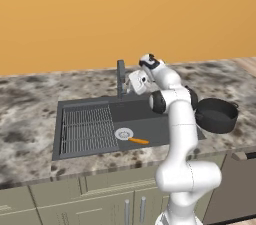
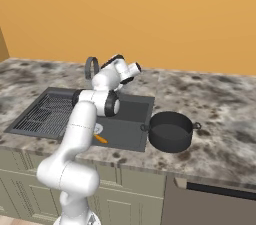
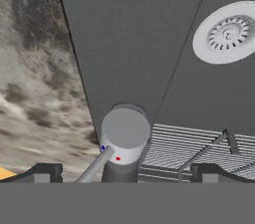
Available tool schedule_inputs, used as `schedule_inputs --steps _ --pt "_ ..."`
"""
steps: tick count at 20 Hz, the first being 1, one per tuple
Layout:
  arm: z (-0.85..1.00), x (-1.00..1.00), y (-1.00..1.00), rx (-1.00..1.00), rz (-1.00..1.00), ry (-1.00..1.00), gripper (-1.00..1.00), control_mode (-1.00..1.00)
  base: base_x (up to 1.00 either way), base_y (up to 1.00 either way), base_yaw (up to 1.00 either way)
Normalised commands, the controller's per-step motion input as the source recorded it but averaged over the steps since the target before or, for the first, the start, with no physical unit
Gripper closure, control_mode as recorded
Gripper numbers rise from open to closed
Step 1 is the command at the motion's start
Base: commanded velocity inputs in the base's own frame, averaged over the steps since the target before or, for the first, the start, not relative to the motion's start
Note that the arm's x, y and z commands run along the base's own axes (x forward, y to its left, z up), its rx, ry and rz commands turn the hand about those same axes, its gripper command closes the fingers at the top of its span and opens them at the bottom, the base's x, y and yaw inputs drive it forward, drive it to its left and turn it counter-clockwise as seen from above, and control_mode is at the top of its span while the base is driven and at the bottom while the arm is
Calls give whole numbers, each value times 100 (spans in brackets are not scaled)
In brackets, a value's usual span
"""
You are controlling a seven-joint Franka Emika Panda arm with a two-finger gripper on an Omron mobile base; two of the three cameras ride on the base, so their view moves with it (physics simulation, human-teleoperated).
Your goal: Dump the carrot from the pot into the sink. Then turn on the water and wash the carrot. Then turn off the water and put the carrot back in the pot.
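Hand view, jaws (image 3: 124, 172) wide, faucet (image 3: 124, 141) btwn

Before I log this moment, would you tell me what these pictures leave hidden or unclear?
- Gripper: in both base views the hand faces away, so the fingertips are hidden.
- Faucet: in the right base view the arm covers its lower part.
- Carrot: the arm covers one end in the right base view.
- Drain: cut off by the hand view's right edge.
- Pot: its near wall hides part of the floor.
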Motion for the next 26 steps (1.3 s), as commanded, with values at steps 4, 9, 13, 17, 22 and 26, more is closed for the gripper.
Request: schedule_inputs --steps 4,9,13,17,22,26 --pt "38 -61 -40 0 12 -3 -100 -100 0 0 0" --pt "52 -62 -69 0 2 -7 -100 -100 0 0 0" --pt "72 -53 -78 0 0 -9 -100 -100 0 0 0" --pt "89 -52 -64 0 0 -17 -100 -100 0 0 0" --pt "92 -58 -45 0 0 -26 -100 -100 0 0 0" --pt "82 -62 -23 0 0 -25 -100 -100 0 0 0"
